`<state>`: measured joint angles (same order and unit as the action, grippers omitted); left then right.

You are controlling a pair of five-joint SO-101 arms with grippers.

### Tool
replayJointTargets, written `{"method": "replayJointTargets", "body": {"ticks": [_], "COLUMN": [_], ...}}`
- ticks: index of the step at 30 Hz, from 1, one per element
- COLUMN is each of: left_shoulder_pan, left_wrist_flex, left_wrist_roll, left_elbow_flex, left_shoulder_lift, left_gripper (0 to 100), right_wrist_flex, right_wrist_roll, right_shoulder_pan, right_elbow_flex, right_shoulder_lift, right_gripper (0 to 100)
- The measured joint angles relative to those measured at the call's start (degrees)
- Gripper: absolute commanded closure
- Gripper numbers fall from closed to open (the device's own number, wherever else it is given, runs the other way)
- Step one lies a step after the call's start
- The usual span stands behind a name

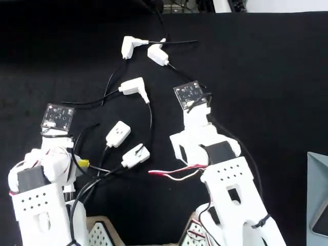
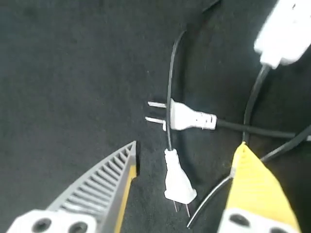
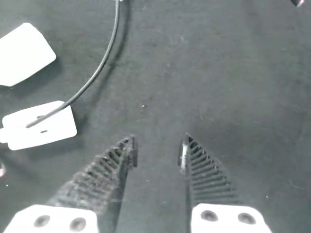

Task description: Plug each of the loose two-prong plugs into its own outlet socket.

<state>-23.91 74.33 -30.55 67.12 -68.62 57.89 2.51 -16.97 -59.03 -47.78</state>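
Two SO-101 arms stand side by side at the near edge of a black surface (image 1: 277, 72).

Left arm (image 1: 38, 197): folded low at the near left corner. The left end effector (image 2: 189, 144) is wide open and holds nothing; one finger is grey (image 2: 104, 187), the other yellow (image 2: 257, 187). Two loose two-prong plugs lie flat on the surface just beyond the fingertips. The first plug (image 2: 187, 118) lies crosswise with its prongs bare. The second plug (image 2: 179, 182) lies nearer, between the fingers, prongs toward the camera. A thin cable (image 2: 170, 73) from the second plug crosses the first just behind its prongs. Neither plug sits in a socket. A white socket block (image 2: 285, 29) lies beyond the yellow finger.

Centre, high view: a near white block (image 1: 118, 133) and a nearer white block (image 1: 136, 155) lie between the arms, an angled connector (image 1: 134, 87) farther out, and a far-left connector (image 1: 128, 47) and far-right connector (image 1: 158, 55) close together at the far side, all on black cables.

Right arm (image 1: 225, 174): extended toward mid-surface. The right end effector (image 3: 159, 141) is partly open with a narrow gap, gripping nothing, over bare surface.

Right edge: a grey container (image 1: 318, 195).
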Motion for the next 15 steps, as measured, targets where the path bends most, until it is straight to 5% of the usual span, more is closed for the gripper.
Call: {"method": "replayJointTargets", "body": {"ticks": [15], "left_shoulder_pan": [0.0], "left_wrist_flex": [-8.5], "left_wrist_roll": [-4.7], "left_elbow_flex": [12.9], "left_shoulder_lift": [-0.1], "left_gripper": [69], "right_wrist_flex": [0.0], "right_wrist_roll": [-0.2], "right_shoulder_pan": [-0.1], "right_elbow_flex": [0.0], "right_shoulder_lift": [0.0], "right_gripper": [85.4]}}
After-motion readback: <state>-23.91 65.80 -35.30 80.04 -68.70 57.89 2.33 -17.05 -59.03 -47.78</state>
